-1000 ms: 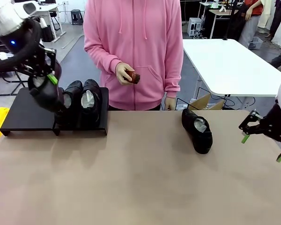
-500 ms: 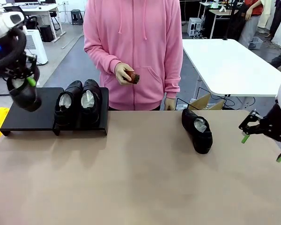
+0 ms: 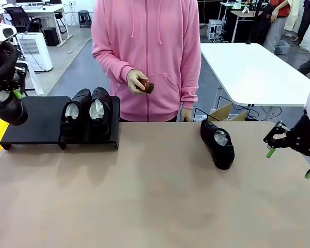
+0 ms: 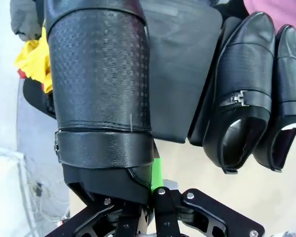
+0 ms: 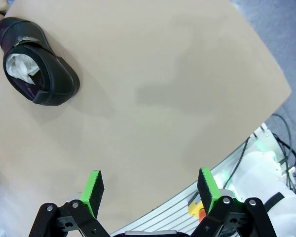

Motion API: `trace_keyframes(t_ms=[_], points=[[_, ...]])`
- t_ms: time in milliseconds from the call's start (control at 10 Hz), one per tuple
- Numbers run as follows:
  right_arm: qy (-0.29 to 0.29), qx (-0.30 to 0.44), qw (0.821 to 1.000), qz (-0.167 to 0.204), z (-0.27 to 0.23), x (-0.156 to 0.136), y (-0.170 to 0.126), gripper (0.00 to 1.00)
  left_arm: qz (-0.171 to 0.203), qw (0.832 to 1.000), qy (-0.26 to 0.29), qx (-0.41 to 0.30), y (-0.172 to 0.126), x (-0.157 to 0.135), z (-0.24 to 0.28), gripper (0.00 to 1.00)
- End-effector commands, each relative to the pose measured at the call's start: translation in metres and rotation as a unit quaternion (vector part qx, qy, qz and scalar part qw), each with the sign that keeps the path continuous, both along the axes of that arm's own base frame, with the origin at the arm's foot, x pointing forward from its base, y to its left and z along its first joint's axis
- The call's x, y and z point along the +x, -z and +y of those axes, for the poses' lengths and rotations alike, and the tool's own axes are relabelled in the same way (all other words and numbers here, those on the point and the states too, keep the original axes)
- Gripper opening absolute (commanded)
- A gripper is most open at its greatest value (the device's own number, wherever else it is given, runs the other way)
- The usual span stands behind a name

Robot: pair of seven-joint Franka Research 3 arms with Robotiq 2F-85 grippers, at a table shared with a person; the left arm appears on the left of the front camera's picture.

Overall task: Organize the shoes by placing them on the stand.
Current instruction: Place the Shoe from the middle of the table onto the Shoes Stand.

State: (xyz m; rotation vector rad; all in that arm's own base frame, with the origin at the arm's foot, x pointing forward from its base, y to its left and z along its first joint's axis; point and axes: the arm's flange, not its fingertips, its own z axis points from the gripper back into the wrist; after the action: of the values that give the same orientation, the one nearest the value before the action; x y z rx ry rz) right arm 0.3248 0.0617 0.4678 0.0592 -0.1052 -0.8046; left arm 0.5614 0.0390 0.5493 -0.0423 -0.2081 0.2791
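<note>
Glossy black leather hangs at the front view's far left: the left gripper [image 3: 11, 98] pinches one dress shoe [image 3: 13, 111] by the stand's [image 3: 36, 126] bare left end. Two parked shoes [image 3: 88, 113] sit at its right end, and the fourth shoe [image 3: 218, 144] lies centre-right on the table [image 3: 144, 196]. Left wrist view: best to lower the dress shoe sole-flat, parallel to the parked shoes. Right wrist view: the right gripper [image 5: 150, 183] stands spread, the fourth shoe at upper left.

place: robotics lab | evidence: white worktable [image 3: 253, 72], office chair [image 3: 18, 14], grey floor [image 3: 85, 64]

Glossy black leather dress shoes [image 3: 99, 124] stuffed with white paper [image 3: 96, 109], matte black flat stand [image 3: 39, 121], plain tan tabletop [image 3: 144, 196], pink hooded sweatshirt [image 3: 144, 51]
</note>
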Motion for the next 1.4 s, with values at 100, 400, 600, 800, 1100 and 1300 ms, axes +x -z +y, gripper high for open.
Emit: trace_keyframes(t_ms=[100, 400, 600, 800, 1100, 1300], points=[[-0.001, 0.006, 1.0, -0.007, 0.001, 0.001, 0.0, 1.0, 0.003, 1.0, 0.004, 0.011, 0.003, 0.001, 0.005, 0.0], [-0.001, 0.006, 1.0, -0.007, 0.001, 0.001, 0.0, 1.0, -0.007, 0.997, 0.045, 0.069, 0.02, 0.007, -0.006, 0.0], [-0.001, 0.006, 1.0, -0.007, 0.001, 0.001, 0.0, 1.0, -0.05, 0.987, 0.056, 0.143, 0.039, 0.02, -0.004, 0.0], [-0.001, 0.006, 1.0, -0.007, 0.001, 0.001, 0.0, 1.0, -0.1, 0.974, 0.098, 0.179, 0.056, 0.021, -0.013, 0.0], [-0.001, 0.006, 1.0, -0.007, 0.001, 0.001, 0.0, 1.0, -0.072, 0.975, 0.106, 0.18, 0.083, 0.031, -0.017, 0.0], [-0.001, 0.006, 1.0, -0.007, 0.001, 0.001, 0.0, 1.0, -0.057, 0.977, 0.092, 0.182, 0.089, 0.034, -0.011, 0.0]])
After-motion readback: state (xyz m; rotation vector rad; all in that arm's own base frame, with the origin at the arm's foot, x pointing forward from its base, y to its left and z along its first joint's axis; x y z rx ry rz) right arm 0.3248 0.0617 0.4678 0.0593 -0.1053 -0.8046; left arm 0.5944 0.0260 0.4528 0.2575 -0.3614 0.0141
